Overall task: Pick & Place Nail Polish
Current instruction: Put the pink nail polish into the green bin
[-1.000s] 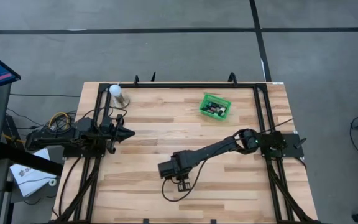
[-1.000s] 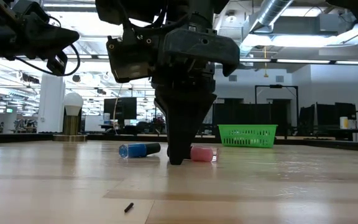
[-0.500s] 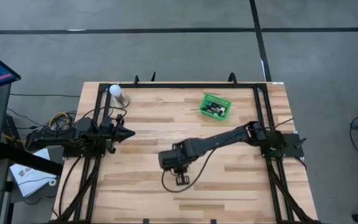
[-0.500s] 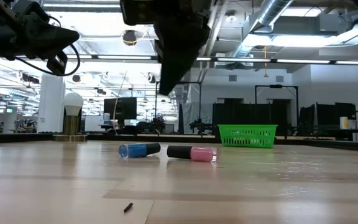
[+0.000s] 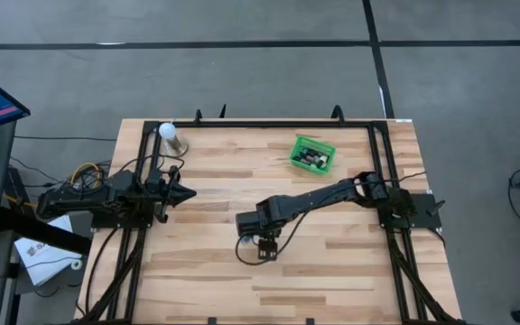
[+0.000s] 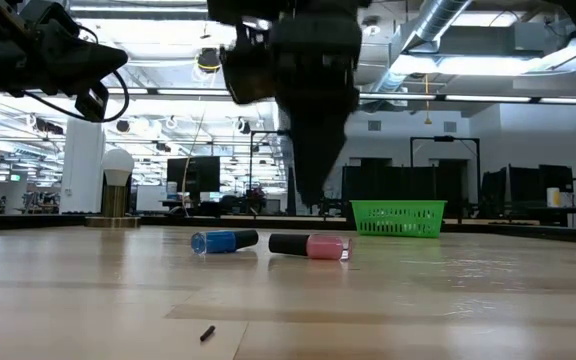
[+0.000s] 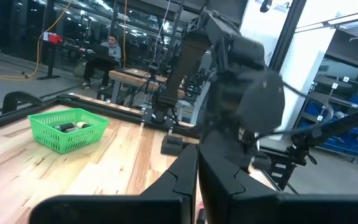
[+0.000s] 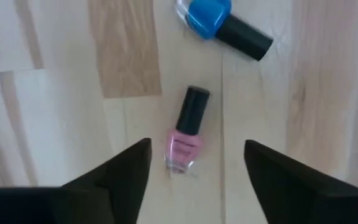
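Two nail polish bottles lie on their sides on the wooden table: a pink one with a black cap point(image 8: 185, 140) point(image 6: 313, 246) and a blue one with a black cap point(image 8: 219, 18) point(image 6: 223, 241). My right gripper point(image 8: 197, 144) point(image 5: 264, 250) hangs open above the pink bottle, pointing down, one finger on each side of it and clear of it. My left gripper point(image 5: 188, 192) point(image 7: 194, 186) waits shut and level at the table's left side, holding nothing.
A green basket point(image 5: 313, 153) point(image 6: 398, 218) with several small bottles in it stands at the far right. A white ball-topped stand point(image 5: 171, 137) point(image 6: 118, 185) is at the far left corner. A tiny dark bit point(image 6: 207, 333) lies near the front edge.
My right gripper has risen from the table beside the pink bottle's cap, gone a little toward the far edge, and come partway down again over the pink bottle. Both bottles lie where they were.
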